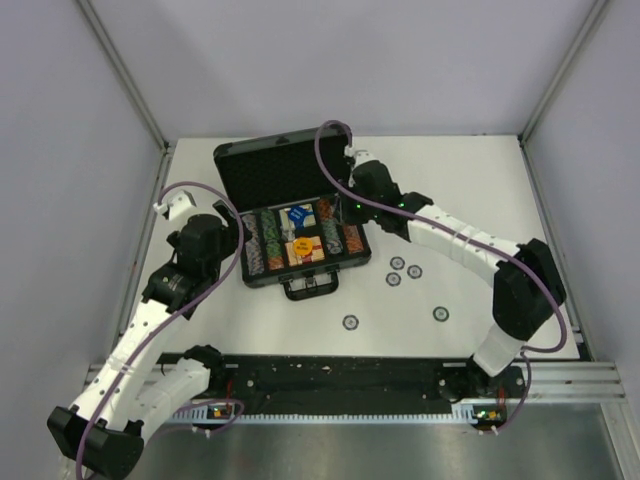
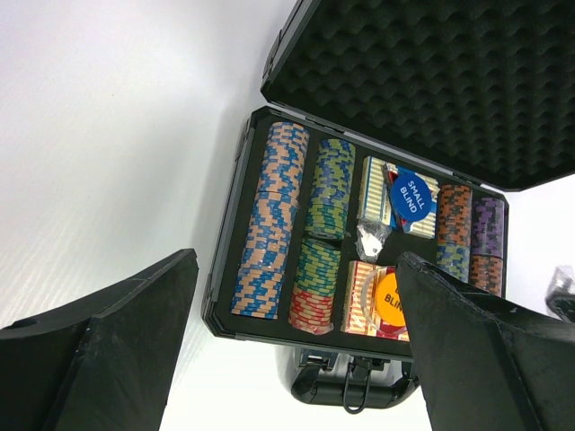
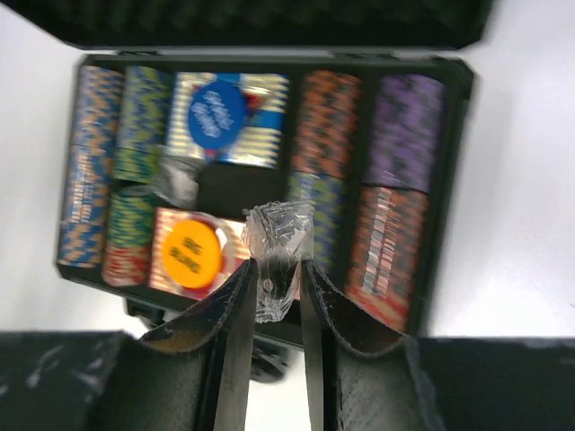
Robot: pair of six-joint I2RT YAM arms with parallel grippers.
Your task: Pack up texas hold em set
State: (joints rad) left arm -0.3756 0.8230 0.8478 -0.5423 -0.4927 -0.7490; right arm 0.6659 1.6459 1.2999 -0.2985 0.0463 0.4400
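Observation:
The black briefcase (image 1: pixel 246 262) lies open mid-table, its foam lid (image 1: pixel 280 165) raised and its handle (image 1: pixel 312 287) towards me. Inside are multicoloured chip rows (image 2: pixel 269 224), card decks, a blue "SMALL BLIND" disc (image 2: pixel 412 193) and an orange disc (image 2: pixel 388 296). My right gripper (image 3: pixel 277 269) is shut on a small crinkled clear plastic packet (image 3: pixel 278 233), held above the case's right part; it also shows in the top view (image 1: pixel 345 205). My left gripper (image 2: pixel 296 269) is open and empty, just left of the case (image 1: pixel 218 240).
Several small dark chips lie on the white table right of and in front of the case, one (image 1: pixel 397 263) close to it and one (image 1: pixel 350 322) nearer me. Another clear packet (image 2: pixel 371 235) lies in the case's middle slot. Walls close in the left, back and right.

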